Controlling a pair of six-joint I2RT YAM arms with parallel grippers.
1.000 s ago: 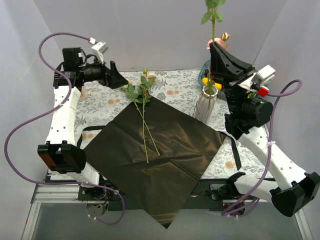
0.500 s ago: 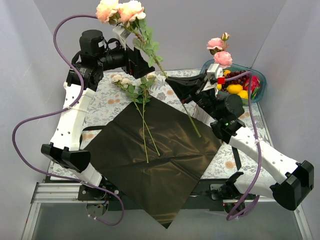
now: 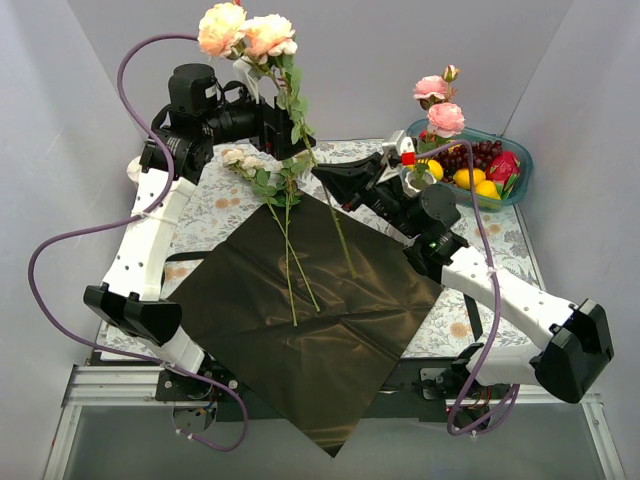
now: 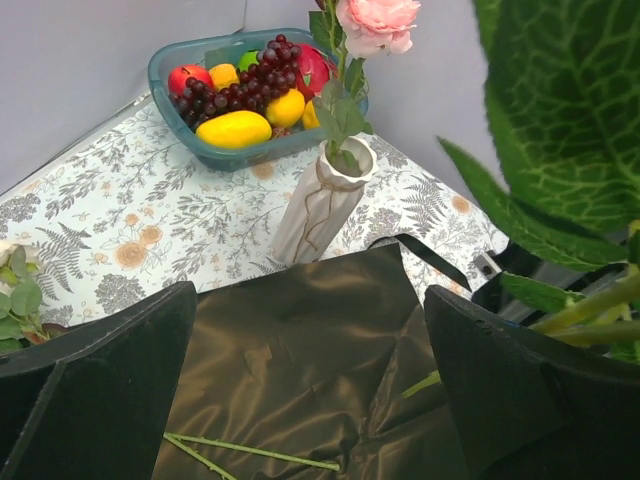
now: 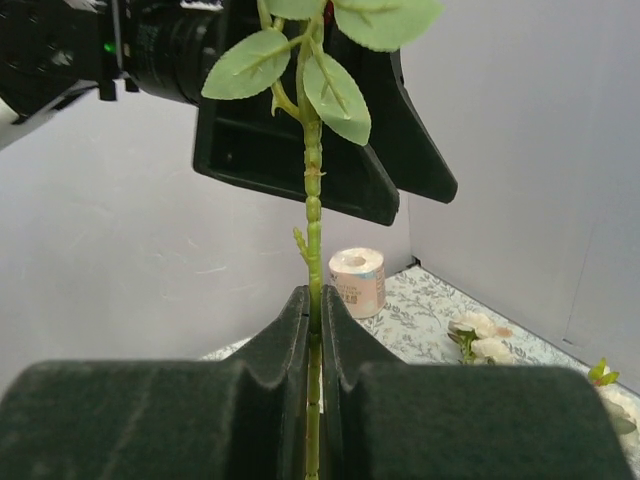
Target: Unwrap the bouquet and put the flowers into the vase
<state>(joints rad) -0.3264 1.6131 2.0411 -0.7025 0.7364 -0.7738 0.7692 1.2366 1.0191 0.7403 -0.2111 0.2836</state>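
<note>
Currently right fingers [image 5: 265,355] pinched shut on rose stem [image 5: 314,210]. Stem's lower end hangs over black wrap [image 3: 330,320], and peach blooms [image 3: 245,30] top it high above tabletop [image 3: 215,205]. Left fingers [image 4: 100,400] wide apart, raised close by stem's leafy upper part; contact unclear. Two more flowers [image 3: 290,250] lie on spread wrap. Vase [image 4: 325,205] holds pink roses [image 3: 440,100], near fruit tray [image 4: 160,65].
</note>
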